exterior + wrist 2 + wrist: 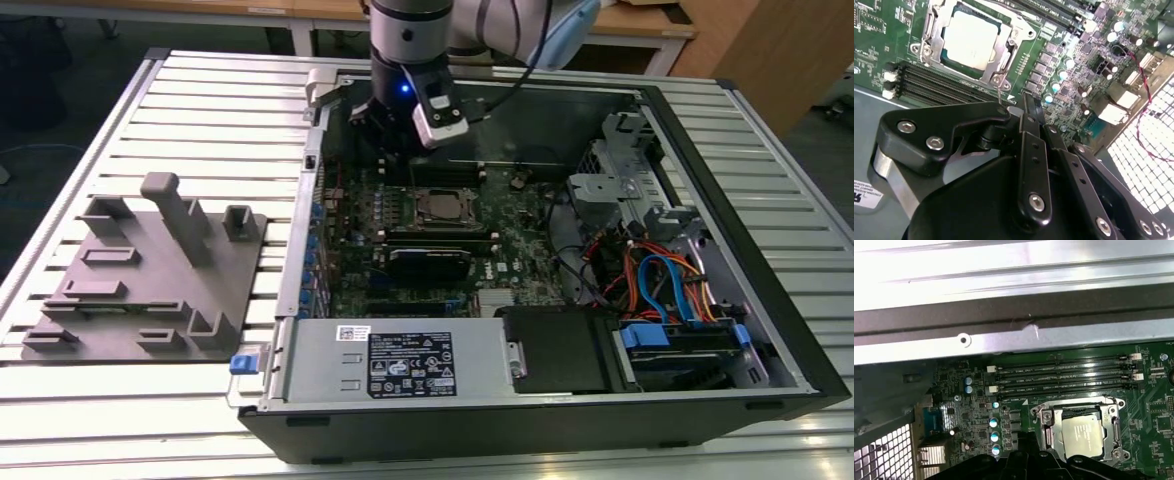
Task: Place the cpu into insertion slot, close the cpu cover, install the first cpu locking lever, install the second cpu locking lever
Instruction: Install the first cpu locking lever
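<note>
— Since the case lies open, where is the cpu (pixel 970 39) to be found?

— It is seated flat in the insertion slot (pixel 1021 32) on the green board, its silver top turned upward. It is seen in both wrist views and in the exterior view.

— And the cpu cover (pixel 1004 55)?

— It is laid down around the chip as a silver frame, and the metal top is shown through its cut-out centre. Whether it is locked cannot be told.

— Is a lever to be seen?

— A thin metal rod (pixel 999 92) is seen standing up from the corner of the socket, just beside the gripper (pixel 1021 107). It is not held; whether it is touched cannot be told.

— How is the gripper set, wide or narrow?

— It is fully shut. Nothing is seen to be carried. In the exterior view it is hung low over the board, beyond the socket and near the case's far wall.

— What is placed between gripper and socket?

— The long black memory slots (pixel 929 82) are laid there, side by side.

— What else is shown?

— The computer case (pixel 534 420) is laid on a slatted metal table (pixel 200 100). On the exterior view's left a grey fixture plate (pixel 147 270) is set, well apart from the gripper.
</note>
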Controlling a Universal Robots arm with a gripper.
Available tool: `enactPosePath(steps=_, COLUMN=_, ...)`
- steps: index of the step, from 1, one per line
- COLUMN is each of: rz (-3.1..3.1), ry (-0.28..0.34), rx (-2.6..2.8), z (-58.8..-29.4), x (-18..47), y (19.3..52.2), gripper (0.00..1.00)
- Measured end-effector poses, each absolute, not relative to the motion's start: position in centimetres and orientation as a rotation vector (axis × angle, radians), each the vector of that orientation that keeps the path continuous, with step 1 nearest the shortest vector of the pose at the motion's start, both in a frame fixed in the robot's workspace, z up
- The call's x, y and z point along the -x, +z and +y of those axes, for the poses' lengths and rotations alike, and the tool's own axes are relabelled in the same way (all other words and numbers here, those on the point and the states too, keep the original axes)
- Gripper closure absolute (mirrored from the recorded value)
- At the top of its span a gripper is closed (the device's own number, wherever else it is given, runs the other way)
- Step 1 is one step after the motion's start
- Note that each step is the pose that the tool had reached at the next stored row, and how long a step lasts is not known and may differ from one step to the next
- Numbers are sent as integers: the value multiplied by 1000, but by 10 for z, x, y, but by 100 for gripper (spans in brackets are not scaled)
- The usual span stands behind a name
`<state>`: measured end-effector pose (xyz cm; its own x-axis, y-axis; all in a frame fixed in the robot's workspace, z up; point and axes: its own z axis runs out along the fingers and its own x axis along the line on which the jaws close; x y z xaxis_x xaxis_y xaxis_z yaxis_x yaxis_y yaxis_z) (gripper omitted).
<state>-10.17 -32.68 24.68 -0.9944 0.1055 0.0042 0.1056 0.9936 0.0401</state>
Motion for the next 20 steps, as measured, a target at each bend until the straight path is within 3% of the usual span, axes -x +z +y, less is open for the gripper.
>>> enactPosePath(steps=20, rz=-3135, ry=-65, rx=137, z=-314, x=103, y=253, gripper=90)
